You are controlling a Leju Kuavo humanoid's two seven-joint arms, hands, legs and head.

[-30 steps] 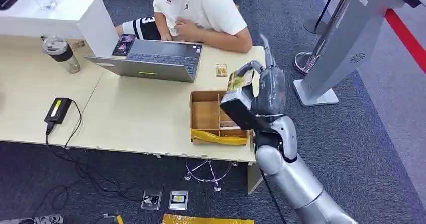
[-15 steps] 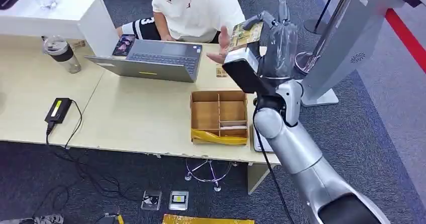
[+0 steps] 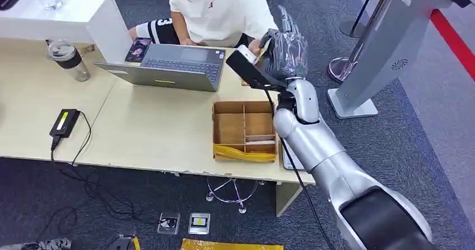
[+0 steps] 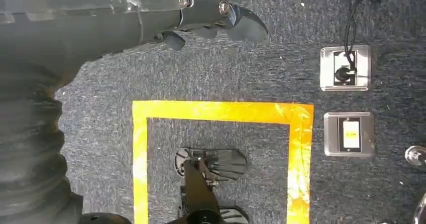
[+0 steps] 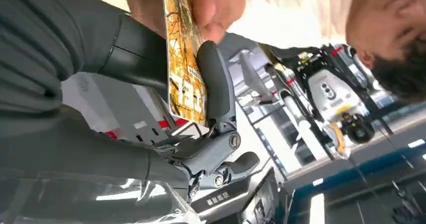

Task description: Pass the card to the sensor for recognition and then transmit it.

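Note:
My right hand (image 3: 284, 54) is raised over the far edge of the table (image 3: 151, 132), close in front of a seated person (image 3: 218, 6). In the right wrist view the yellow patterned card (image 5: 183, 58) stands on edge, pinched between my thumb (image 5: 216, 83) and the fingers behind it. The person's hand (image 5: 213, 3) grips the card's far end. The grey sensor kiosk (image 3: 386, 42) stands on the floor to the right of the table. My left hand (image 4: 201, 13) hangs over the carpet with its fingers stretched out and holds nothing.
A wooden compartment box (image 3: 243, 129) sits at the table's near right edge under my arm. An open laptop (image 3: 168, 65) lies before the person. A bottle (image 3: 68, 59) and a black charger (image 3: 64, 122) are at the left. A white counter (image 3: 61, 14) stands at the back left.
My right arm has swung away from above the box toward the person with the card. The person's hand has reached out and taken hold of the card's end.

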